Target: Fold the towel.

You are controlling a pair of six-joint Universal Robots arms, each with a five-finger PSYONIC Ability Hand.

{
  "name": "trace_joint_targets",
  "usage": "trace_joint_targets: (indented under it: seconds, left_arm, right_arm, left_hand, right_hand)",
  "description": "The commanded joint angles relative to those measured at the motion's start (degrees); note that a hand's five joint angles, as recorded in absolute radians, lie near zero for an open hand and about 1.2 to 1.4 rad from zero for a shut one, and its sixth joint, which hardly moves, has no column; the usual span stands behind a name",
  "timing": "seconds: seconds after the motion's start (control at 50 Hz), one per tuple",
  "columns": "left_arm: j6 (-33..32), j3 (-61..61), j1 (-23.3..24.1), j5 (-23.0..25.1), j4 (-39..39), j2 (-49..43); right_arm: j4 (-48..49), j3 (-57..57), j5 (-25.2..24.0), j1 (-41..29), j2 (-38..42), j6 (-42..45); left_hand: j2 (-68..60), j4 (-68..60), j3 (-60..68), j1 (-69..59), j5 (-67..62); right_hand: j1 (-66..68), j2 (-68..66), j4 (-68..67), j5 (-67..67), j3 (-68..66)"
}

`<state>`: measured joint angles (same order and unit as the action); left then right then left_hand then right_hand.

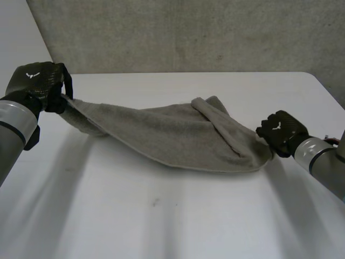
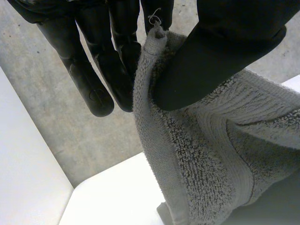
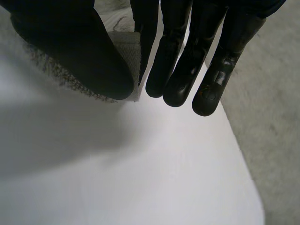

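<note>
A grey towel [image 1: 178, 132] hangs stretched between my two hands over the white table [image 1: 161, 216]; its middle sags onto the tabletop and a fold lies across its right part. My left hand [image 1: 40, 81] is raised at the far left and holds one corner. In the left wrist view the towel [image 2: 201, 154] is pinched between the thumb and the fingers [image 2: 93, 79]. My right hand [image 1: 280, 132] sits low at the towel's right end. In the right wrist view the thumb presses the towel's edge [image 3: 126, 51] against the fingers [image 3: 178, 70].
The table's right edge [image 1: 329, 91] runs close behind my right hand, with grey floor beyond it. Grey floor shows behind the table's far edge. Bare tabletop stretches in front of the towel.
</note>
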<state>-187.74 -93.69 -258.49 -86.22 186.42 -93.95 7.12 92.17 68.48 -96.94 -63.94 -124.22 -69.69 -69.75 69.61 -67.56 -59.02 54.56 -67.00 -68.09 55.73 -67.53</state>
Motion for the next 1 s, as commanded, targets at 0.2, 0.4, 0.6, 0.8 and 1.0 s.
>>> trace_joint_targets:
  seconds: [0.2,0.4,0.6,0.8,1.0]
  left_arm:
    - [0.01,-0.79,0.27,0.09,-0.01,0.0]
    - [0.01,-0.88,0.27,0.09,-0.01,0.0]
    - [0.1,-0.88,0.0,0.09,-0.01,-0.18]
    - [0.1,-0.97,-0.08,0.09,-0.01,-0.35]
    - [-0.34,-0.27,0.0,0.18,-0.53,0.7]
  right_arm:
    - [-2.2,5.73,-8.0,2.71,-2.07,-1.57]
    - [-1.49,8.2,-11.61,3.68,-1.63,5.48]
    - [7.46,12.59,-16.36,5.26,-0.32,10.31]
    - [11.43,11.37,-15.39,5.26,3.56,12.69]
    - [0.12,4.09,-12.76,6.41,-10.12,-6.07]
  left_hand:
    - [-10.31,-10.25,10.39,-12.44,-10.98]
    - [-10.31,-10.25,10.39,-12.44,-10.98]
    - [-10.31,-10.25,10.39,-12.44,-10.98]
    - [-10.31,-10.25,10.39,-12.44,-10.98]
    - [-10.31,-10.25,10.39,-12.44,-10.98]
  right_hand:
    - [-7.92,20.37,21.45,-19.1,20.9]
    - [-9.32,21.76,22.85,-20.49,22.29]
    - [-7.98,20.42,21.51,-19.15,20.95]
    - [25.36,-12.91,-11.82,14.18,-12.38]
    - [25.44,-13.0,-11.91,14.27,-12.47]
